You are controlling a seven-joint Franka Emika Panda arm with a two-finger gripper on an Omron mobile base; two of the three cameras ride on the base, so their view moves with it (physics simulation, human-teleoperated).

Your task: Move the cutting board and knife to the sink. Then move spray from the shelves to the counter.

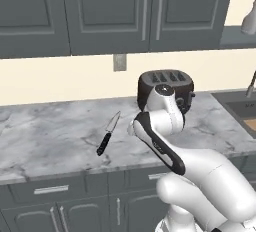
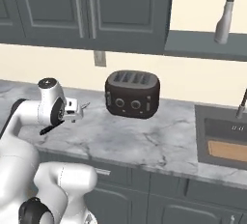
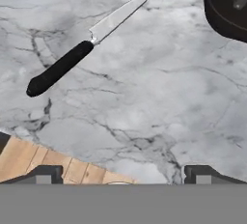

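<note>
The knife, with its black handle and short silvery blade, lies flat on the marble counter. It also shows left of the arm. My gripper hovers above the counter on the near side of the knife. Its two fingertips stand wide apart, open, with nothing between them. My hand sits left of the toaster. The light-brown cutting board lies inside the dark sink at the right. The spray stands upright on the dark shelf above the sink.
A dark toaster stands on the counter between the knife and the sink. Dark cabinet doors hang above. Wooden floor planks show past the counter's front edge. A faucet rises behind the basin.
</note>
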